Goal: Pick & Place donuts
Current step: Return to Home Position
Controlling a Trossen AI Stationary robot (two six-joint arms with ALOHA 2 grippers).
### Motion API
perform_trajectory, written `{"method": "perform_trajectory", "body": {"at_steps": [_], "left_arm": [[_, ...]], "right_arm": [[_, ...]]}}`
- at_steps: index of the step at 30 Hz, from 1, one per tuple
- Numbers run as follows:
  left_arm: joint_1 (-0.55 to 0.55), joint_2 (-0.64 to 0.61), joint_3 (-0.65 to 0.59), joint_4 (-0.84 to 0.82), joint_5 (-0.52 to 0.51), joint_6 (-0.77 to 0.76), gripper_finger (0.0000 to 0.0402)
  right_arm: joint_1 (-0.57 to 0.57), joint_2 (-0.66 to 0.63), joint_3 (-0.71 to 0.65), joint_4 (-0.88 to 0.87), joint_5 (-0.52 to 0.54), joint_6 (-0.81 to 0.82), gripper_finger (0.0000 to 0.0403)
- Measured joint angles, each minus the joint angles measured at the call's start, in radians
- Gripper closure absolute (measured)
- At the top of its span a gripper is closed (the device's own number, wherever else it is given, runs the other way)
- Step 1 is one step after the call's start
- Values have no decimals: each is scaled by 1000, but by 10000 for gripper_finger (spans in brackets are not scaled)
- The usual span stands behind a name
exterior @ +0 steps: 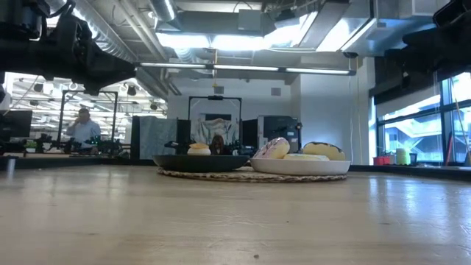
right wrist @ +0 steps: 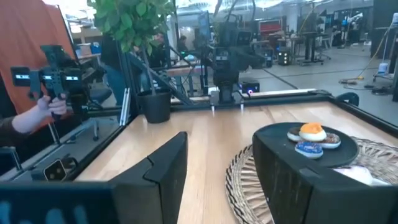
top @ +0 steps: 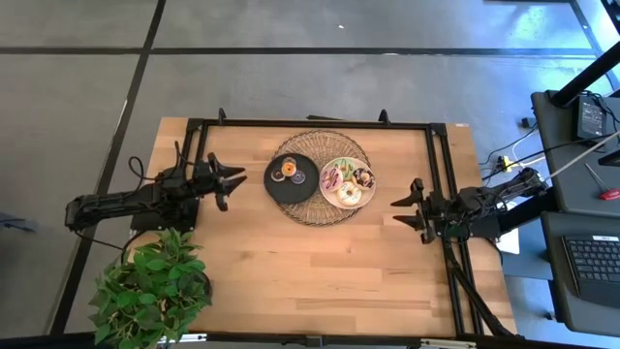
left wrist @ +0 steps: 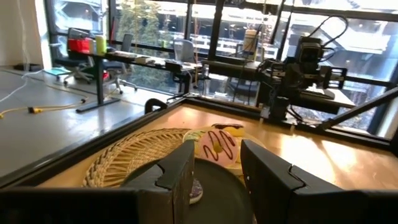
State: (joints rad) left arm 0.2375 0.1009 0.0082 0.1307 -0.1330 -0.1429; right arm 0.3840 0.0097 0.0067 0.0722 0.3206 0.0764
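Observation:
Two plates sit side by side on a round wicker mat [top: 318, 208] at the table's far middle. The black plate [top: 292, 189] holds the mini orange donut [top: 288, 170], purple donut [top: 299, 178] and brown donut [top: 279, 177]. The white plate [top: 346, 163] holds the pink-striped donut [top: 331, 177], chocolate-sprinkled donut [top: 363, 176] and cream donut [top: 349, 194]; the green one is on it too. My left gripper [top: 232, 179] hangs open just left of the black plate, fingers pointing at it. My right gripper [top: 399, 211] hangs open right of the white plate. Neither touches anything.
A potted plant [top: 150, 286] stands at the table's near left corner. Black frame rails [top: 310, 123] run along the far edge and the right side. Bare wood spreads across the near half. In the right wrist view a person's hand [right wrist: 43, 106] holds a device beyond the table.

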Motion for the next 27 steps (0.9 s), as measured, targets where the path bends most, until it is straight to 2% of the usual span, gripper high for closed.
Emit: {"method": "perform_trajectory", "body": {"at_steps": [4, 13, 27], "left_arm": [[0, 0, 0, 0, -11, 0, 274], [0, 0, 0, 0, -6, 0, 274], [0, 0, 0, 0, -5, 0, 274]], "right_arm": [[0, 1, 0, -1, 0, -13, 221], [0, 1, 0, -2, 0, -212, 221], [0, 2, 0, -2, 0, -214, 221]]}}
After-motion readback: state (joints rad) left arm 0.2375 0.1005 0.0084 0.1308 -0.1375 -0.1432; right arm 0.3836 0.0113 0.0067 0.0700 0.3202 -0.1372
